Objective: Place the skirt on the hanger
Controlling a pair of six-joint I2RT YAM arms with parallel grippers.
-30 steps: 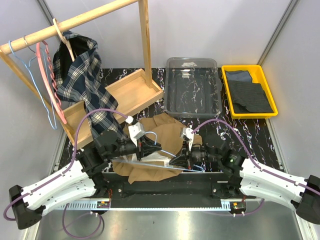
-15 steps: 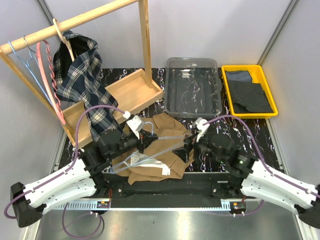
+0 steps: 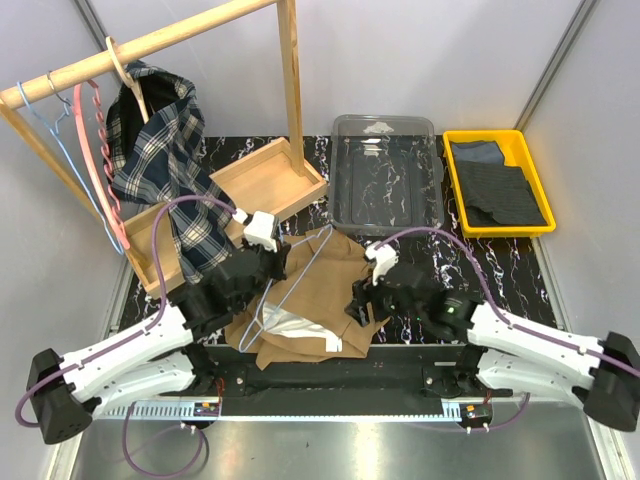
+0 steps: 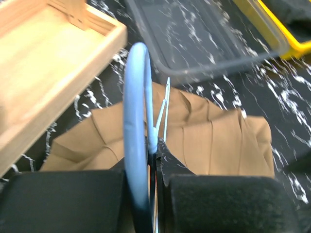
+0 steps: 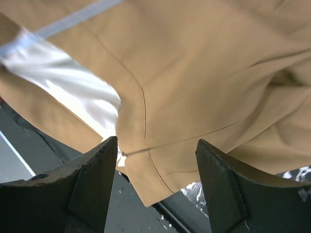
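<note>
The tan skirt (image 3: 320, 290) lies crumpled on the black table between the arms, its white lining (image 3: 290, 322) showing at the near edge. The light-blue wire hanger (image 3: 287, 288) slants across the skirt's left half. My left gripper (image 3: 272, 264) is shut on the hanger's neck (image 4: 153, 138), with the hook (image 4: 135, 111) curving up close to the left wrist camera. My right gripper (image 3: 358, 300) hangs open just above the skirt's right near corner (image 5: 160, 179). Its fingers (image 5: 92, 179) straddle that hem without touching it. One hanger wire (image 5: 73, 19) crosses the top left of the right wrist view.
A wooden rack at the back left holds a plaid shirt (image 3: 160, 160) on a wooden hanger, a pink hanger (image 3: 97, 165) and a blue wire hanger (image 3: 45, 115). Its wooden base tray (image 3: 265, 180) borders the skirt. Behind stand a clear bin (image 3: 388, 170) and a yellow bin (image 3: 497, 180) with dark cloth.
My right gripper has opened and shifted slightly right and back over the skirt's right edge. My left gripper has carried the hanger back, and the skirt has bunched up.
</note>
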